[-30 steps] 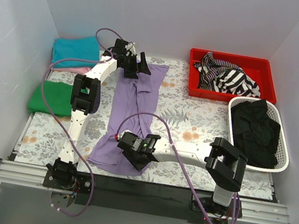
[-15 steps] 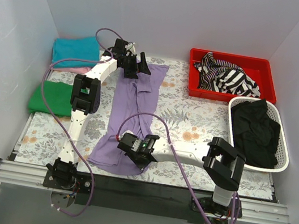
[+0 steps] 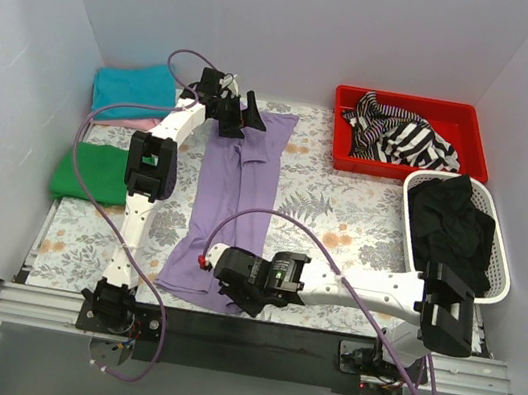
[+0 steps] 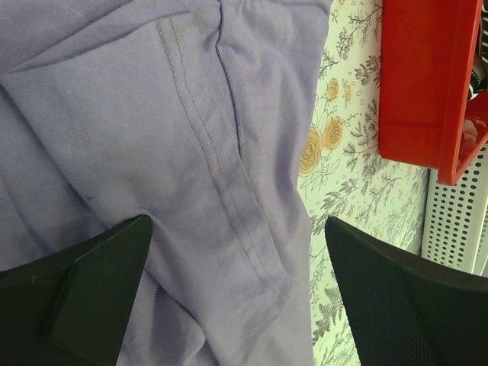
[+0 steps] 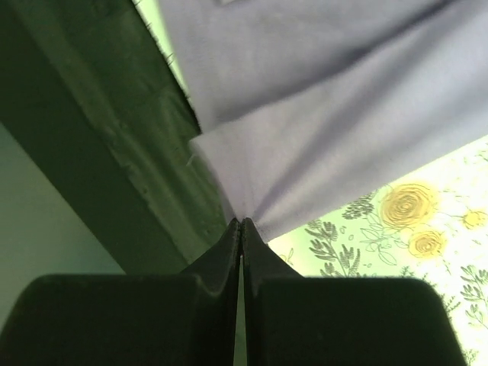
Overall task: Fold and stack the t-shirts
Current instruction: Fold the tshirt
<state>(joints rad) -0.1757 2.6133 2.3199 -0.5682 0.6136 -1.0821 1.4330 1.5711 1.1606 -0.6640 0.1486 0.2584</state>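
The lavender-purple t-shirt point(image 3: 229, 192) lies as a long strip down the middle of the floral table. My left gripper point(image 3: 248, 114) is open over its far end, and the left wrist view shows its seam point(image 4: 221, 191) between my spread fingers point(image 4: 84, 297). My right gripper point(image 3: 242, 300) is shut on the shirt's near corner point(image 5: 252, 191) at the table's front edge. Folded teal point(image 3: 135, 87), pink point(image 3: 127, 120) and green point(image 3: 94, 172) t-shirts lie at the far left.
A red bin point(image 3: 412, 133) with striped black-and-white cloth stands at the back right, also seen in the left wrist view point(image 4: 423, 76). A white basket point(image 3: 455, 235) with black cloth stands on the right. A black strip point(image 3: 251, 332) borders the table's near edge.
My right arm has risen and its gripper has moved slightly right and toward the front edge with the shirt's corner. The left arm has not moved.
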